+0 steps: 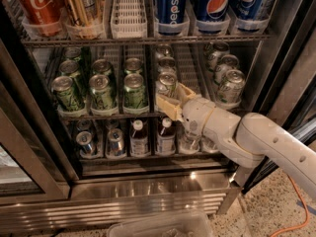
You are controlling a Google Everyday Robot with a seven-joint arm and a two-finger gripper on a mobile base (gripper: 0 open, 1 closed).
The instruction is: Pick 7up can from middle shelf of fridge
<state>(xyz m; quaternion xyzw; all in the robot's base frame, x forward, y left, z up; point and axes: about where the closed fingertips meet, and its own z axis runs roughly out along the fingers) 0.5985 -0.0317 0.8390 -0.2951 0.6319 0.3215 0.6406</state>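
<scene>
The fridge [148,194] stands open with its racks in view. On the middle shelf [98,116] a lane of pale silver-white 7up cans runs front to back, and the front 7up can [167,83] is just right of centre. My gripper [170,97], tan at the tip on a white arm coming in from the lower right, is right at this front can, against its lower part and the shelf's front edge. The can stands upright in its lane, its lower half hidden by the gripper.
Several dark green cans [102,90] fill the lanes to the left. More pale cans [230,85] stand at the right. Coke [39,4] and Pepsi cans [170,6] sit on the rack above, small bottles [139,138] below. A clear plastic bin [163,226] lies on the floor.
</scene>
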